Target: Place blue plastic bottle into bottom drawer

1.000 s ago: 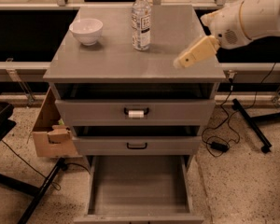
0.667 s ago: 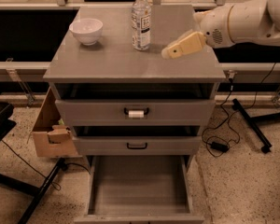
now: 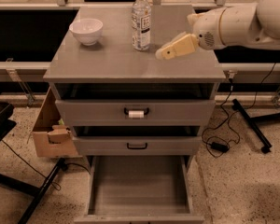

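Observation:
The blue plastic bottle (image 3: 141,20) stands upright at the back middle of the grey cabinet top (image 3: 112,62); it is clear with a white cap and a white label. My gripper (image 3: 164,53) reaches in from the right, well above the top, a short way right of the bottle and apart from it. It holds nothing. The bottom drawer (image 3: 139,186) is pulled out at floor level, with a bare grey floor.
A white bowl (image 3: 87,30) sits at the back left of the cabinet top. Two upper drawers with black handles (image 3: 136,111) are a little ajar. A cardboard box (image 3: 51,129) leans at the cabinet's left. Cables and a stand leg (image 3: 250,125) lie on the right.
My gripper has moved left across the cabinet top, from near the right edge to close beside the bottle. The bottle and bowl have not moved.

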`<state>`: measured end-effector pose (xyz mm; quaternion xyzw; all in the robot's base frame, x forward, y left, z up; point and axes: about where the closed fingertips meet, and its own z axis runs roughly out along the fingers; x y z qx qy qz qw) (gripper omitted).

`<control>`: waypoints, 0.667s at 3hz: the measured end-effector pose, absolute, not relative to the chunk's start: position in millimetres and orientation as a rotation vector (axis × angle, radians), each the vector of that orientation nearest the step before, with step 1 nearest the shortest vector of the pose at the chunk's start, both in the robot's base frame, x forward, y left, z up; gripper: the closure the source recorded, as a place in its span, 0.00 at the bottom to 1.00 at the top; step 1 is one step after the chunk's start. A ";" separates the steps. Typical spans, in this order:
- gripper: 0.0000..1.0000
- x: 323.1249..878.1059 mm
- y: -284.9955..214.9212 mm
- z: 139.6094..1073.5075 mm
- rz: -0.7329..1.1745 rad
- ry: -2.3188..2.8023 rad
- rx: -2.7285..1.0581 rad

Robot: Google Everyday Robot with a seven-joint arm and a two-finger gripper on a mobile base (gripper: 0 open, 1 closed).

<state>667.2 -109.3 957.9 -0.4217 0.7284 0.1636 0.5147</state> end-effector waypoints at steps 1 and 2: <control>0.00 705.8 -87.2 944.1 0.423 1.700 -0.959; 0.00 756.6 -70.5 925.4 0.444 1.676 -0.894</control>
